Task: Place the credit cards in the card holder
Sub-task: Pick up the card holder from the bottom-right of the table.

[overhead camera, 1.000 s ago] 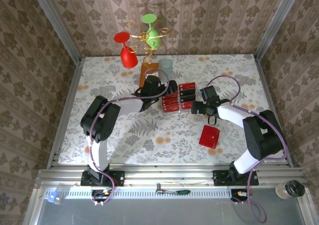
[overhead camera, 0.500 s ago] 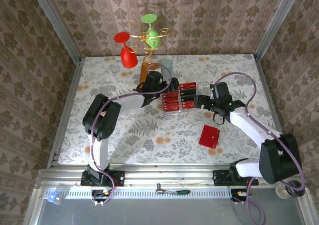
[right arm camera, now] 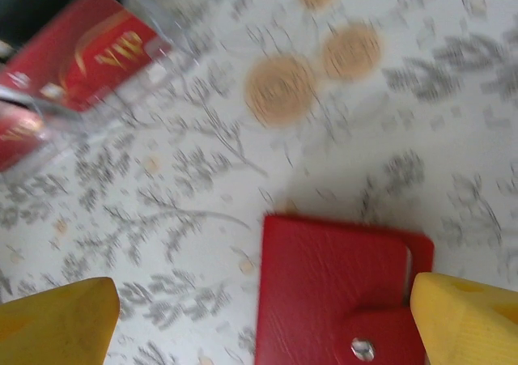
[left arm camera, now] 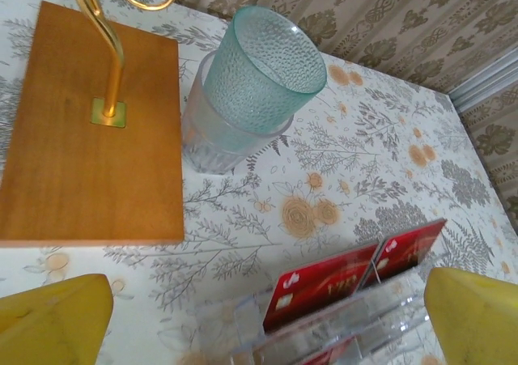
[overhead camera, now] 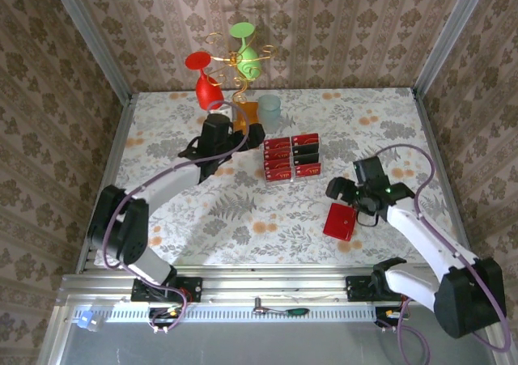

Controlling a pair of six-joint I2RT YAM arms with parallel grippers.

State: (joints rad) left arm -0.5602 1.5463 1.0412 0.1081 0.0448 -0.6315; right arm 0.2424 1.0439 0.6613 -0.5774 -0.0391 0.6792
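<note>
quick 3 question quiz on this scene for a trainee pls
1. True or false: the card holder lies closed on the table.
2. The credit cards are: A) standing in the clear tray; B) inside the card holder; C) scattered flat on the table.
3. Which gripper is nearer the card holder, and are its jaws open or shut?

Key: 1 true; 2 A; 3 the right gripper, open.

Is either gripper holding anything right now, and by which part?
Nothing is held. The left gripper is open, facing the credit cards; the right gripper is open, facing the card holder.
</note>
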